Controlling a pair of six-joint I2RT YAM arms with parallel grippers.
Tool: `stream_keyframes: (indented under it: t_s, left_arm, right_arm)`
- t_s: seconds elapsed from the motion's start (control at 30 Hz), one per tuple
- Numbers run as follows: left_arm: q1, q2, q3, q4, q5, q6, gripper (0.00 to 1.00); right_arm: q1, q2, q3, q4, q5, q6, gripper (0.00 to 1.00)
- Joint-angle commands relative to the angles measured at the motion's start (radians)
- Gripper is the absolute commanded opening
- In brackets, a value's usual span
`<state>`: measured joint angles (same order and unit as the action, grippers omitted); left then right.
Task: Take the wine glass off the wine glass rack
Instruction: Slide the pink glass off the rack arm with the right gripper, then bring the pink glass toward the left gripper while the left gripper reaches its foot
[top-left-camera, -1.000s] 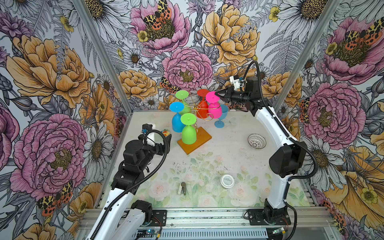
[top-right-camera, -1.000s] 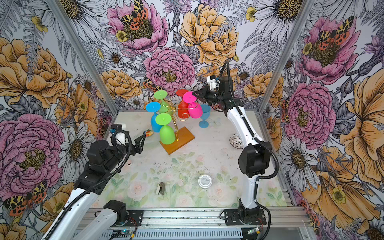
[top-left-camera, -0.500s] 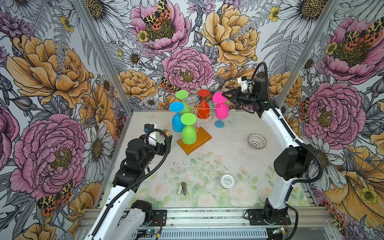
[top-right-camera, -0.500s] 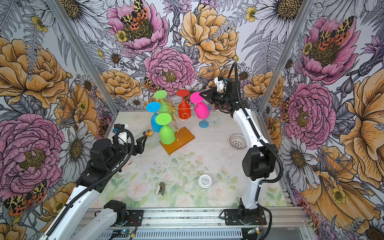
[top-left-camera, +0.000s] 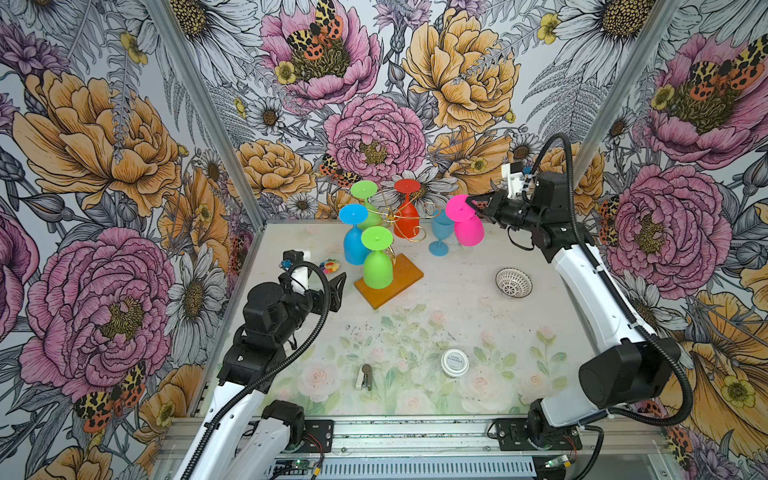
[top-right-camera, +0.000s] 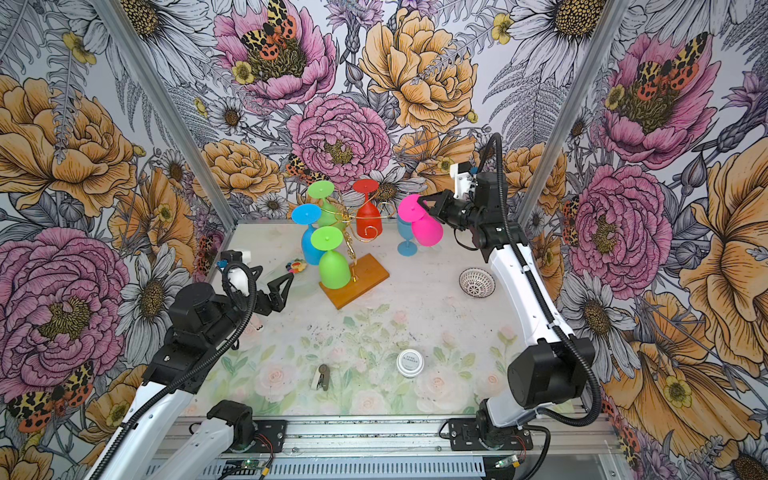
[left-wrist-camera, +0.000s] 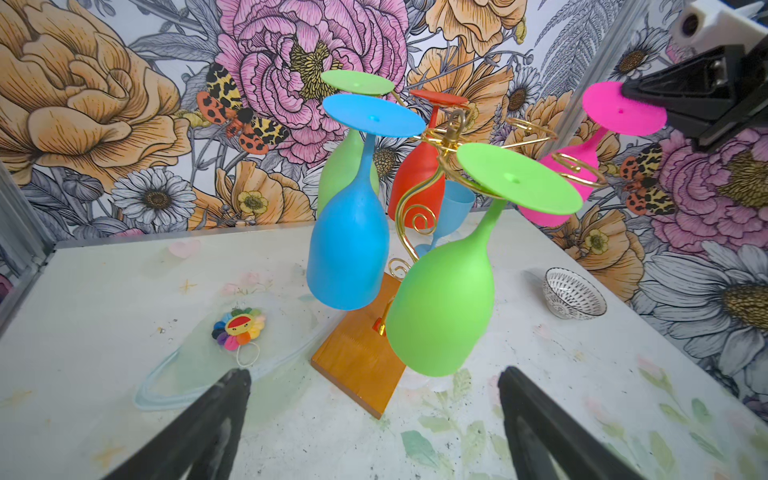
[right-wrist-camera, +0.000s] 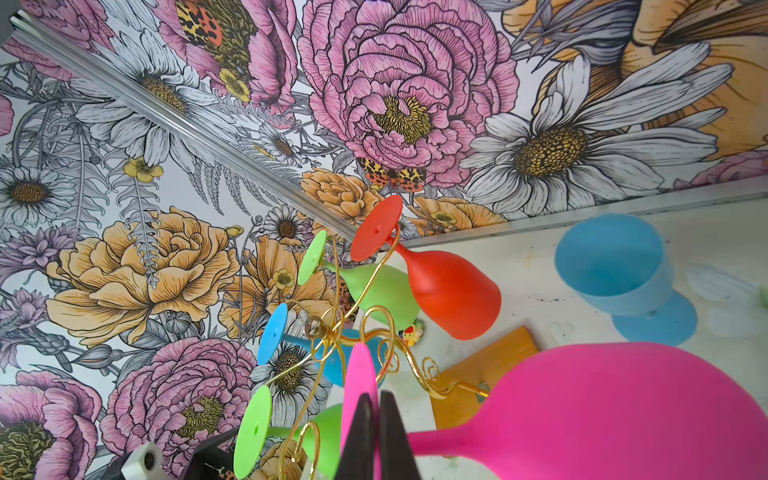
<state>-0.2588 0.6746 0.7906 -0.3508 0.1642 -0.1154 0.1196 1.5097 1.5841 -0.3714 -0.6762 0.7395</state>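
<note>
Pulled clear of gold-wire rack (top-left-camera: 400, 279): hot-pink wine glass (top-left-camera: 468, 233), upside-down, foot pinched by R hand (top-left-camera: 472, 204); L hand (left-wrist-camera: 374, 373) wide.

In a top view, the right gripper (top-left-camera: 471, 204) clamps the foot rim of the pink wine glass (top-left-camera: 468, 228), which is held inverted and apart from the wine glass rack (top-left-camera: 405, 216) (four other glasses (top-left-camera: 377, 266) hang there, bowls down). A light-blue glass (top-left-camera: 439, 230) stands upright between them. The left gripper (top-left-camera: 338, 291) hovers near the rack's wooden base (top-left-camera: 392, 282).
</note>
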Motion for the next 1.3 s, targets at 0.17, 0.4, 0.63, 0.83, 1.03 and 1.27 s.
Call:
stream_keyframes:
  t_s: [0.17,0.4,0.63,0.83,1.03,1.27]
  left_arm:
    - [-0.004,0.019,0.09,-0.021,0.247,-0.117,0.93]
    - [-0.016,0.053,0.094,-0.022,0.48,-0.158,0.93]
    - [-0.061,0.086,0.096,-0.013,0.607,-0.19,0.91]
    - [-0.11,0.109,0.103,0.016,0.65,-0.203,0.89]
    - [-0.146,0.157,0.092,0.121,0.692,-0.268,0.83]
    - [-0.192,0.243,0.071,0.284,0.749,-0.368,0.72]
  right_arm:
    - [0.05,-0.19,-0.181,0.015,0.153,-0.233,0.0]
    - [0.165,-0.286,-0.296,0.011,0.165,-0.434,0.0]
    - [0.228,-0.328,-0.347,0.013,0.068,-0.499,0.0]
    - [0.28,-0.353,-0.368,0.015,-0.027,-0.528,0.0]
    - [0.318,-0.358,-0.371,0.015,-0.133,-0.507,0.0]
    - [0.358,-0.358,-0.372,0.015,-0.18,-0.473,0.0]
